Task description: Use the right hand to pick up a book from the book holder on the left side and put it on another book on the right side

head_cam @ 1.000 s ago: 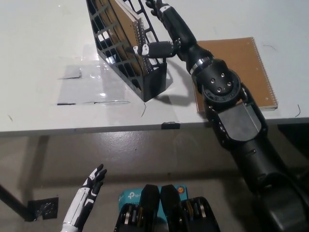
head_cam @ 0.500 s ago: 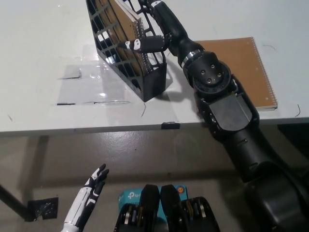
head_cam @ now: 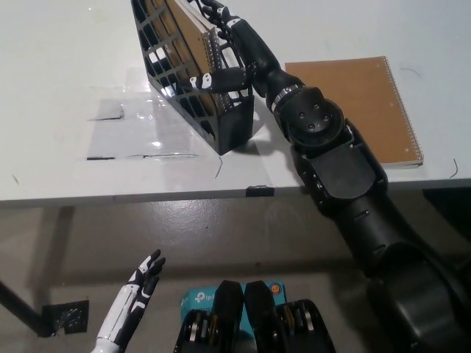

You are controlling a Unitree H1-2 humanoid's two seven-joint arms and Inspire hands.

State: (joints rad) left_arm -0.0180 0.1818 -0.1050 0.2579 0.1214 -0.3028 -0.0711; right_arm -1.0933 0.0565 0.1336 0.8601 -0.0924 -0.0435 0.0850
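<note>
On the white table [head_cam: 66, 88], a spiral-bound book [head_cam: 193, 40] is stood upright in the black book holder [head_cam: 213, 103] at the far left. The right hand [head_cam: 232, 51] is open at its spine — apparently to grip it, so it can be lifted to the brown book [head_cam: 360, 103] lying on the right. The left hand [head_cam: 136, 294] is held spread below the table.

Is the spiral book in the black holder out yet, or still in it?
Still in: the book leans inside the book holder, with the right hand at its spiral edge.
</note>
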